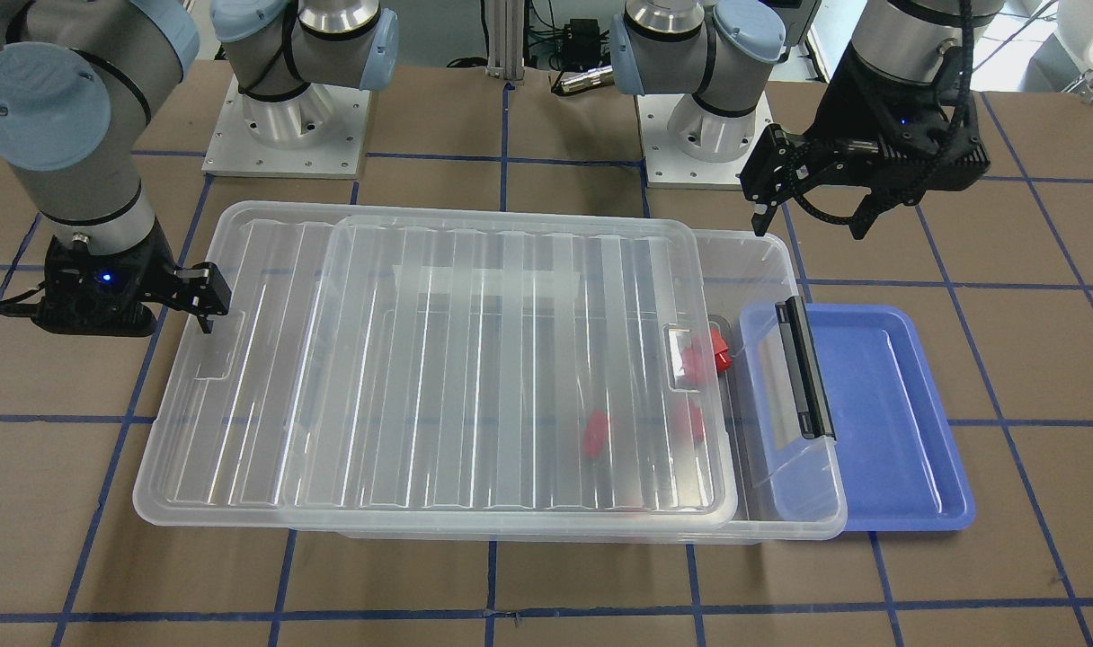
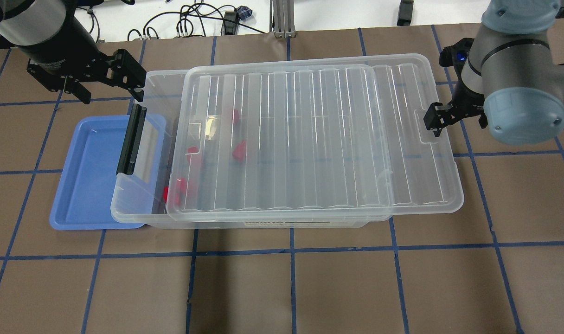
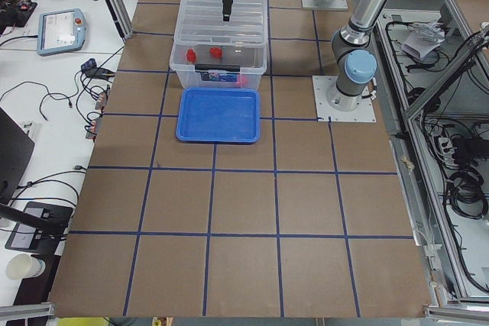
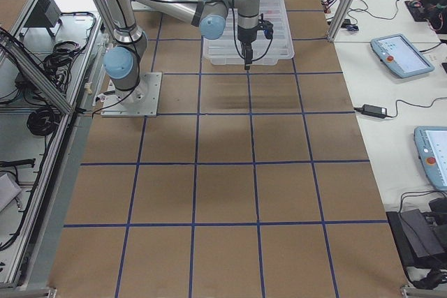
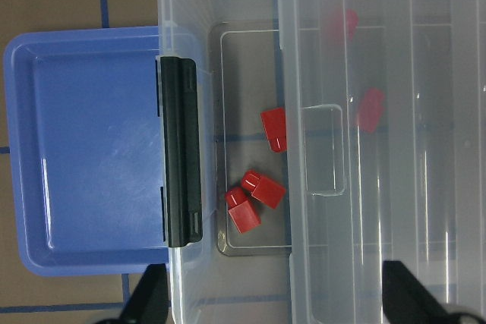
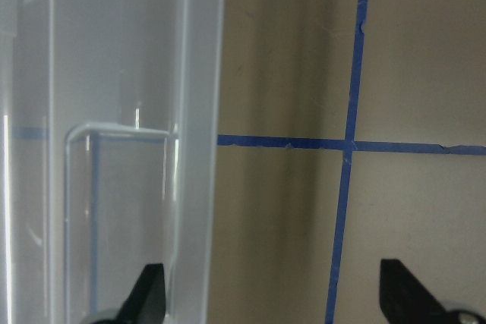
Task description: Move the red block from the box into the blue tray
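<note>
- Red block (image 5: 262,187) lies on the floor of the box (image 5: 163,5), in the bare strip between the black latch handle (image 5: 180,149) and the edge of the lid (image 5: 380,187). It touches a second red one, and more sit under the lid.
- Left pincer (image 2: 112,96) hangs over that end, spread wide with nothing in it. It is much the nearer of the two.
- Right pincer (image 2: 437,121) is at the box's other end, parted and holding nothing. In its own camera the lid's rim shows between its tips.
- To my eye the strip runs across the box while the left pincer's spread runs along it, one tip toward the handle and the other over the lid. It would likely need turning or narrowing to drop in.
- Blue tray (image 5: 91,149) sits on the bench (image 5: 76,5) just beyond the handle. The box's rim overhangs its edge, and no block is in it.
</note>
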Controlling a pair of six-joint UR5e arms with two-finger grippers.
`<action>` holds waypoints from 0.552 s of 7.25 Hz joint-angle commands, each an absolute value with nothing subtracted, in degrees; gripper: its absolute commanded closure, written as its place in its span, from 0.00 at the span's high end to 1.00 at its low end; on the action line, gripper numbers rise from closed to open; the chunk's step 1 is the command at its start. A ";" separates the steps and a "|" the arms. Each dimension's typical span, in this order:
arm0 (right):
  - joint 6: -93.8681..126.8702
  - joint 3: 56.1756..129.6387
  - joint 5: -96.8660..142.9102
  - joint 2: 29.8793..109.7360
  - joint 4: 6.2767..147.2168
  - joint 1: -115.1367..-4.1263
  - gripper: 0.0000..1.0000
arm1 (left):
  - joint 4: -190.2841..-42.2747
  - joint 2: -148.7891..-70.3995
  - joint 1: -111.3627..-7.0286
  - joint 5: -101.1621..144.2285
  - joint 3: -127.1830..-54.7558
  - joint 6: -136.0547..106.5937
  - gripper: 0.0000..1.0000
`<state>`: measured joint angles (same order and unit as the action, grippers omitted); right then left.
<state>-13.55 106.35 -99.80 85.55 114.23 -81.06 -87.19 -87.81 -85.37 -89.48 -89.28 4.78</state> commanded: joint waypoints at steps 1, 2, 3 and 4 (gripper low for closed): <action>-16.42 106.35 -100.28 85.61 114.26 -78.67 1.00 | -86.75 -88.41 -85.69 -89.38 -90.17 3.96 1.00; -17.39 106.35 -100.28 85.61 114.34 -77.36 1.00 | -86.75 -88.68 -85.95 -89.38 -90.26 3.87 1.00; -17.49 106.35 -99.94 85.61 114.26 -75.86 1.00 | -86.75 -88.42 -86.13 -89.30 -90.09 3.78 1.00; -18.36 106.35 -99.93 85.61 114.26 -74.89 1.00 | -86.75 -88.33 -86.13 -89.38 -90.17 3.78 1.00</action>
<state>-17.48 106.35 -100.04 85.60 114.28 -76.35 -86.75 -88.43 -86.04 -89.35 -90.13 3.83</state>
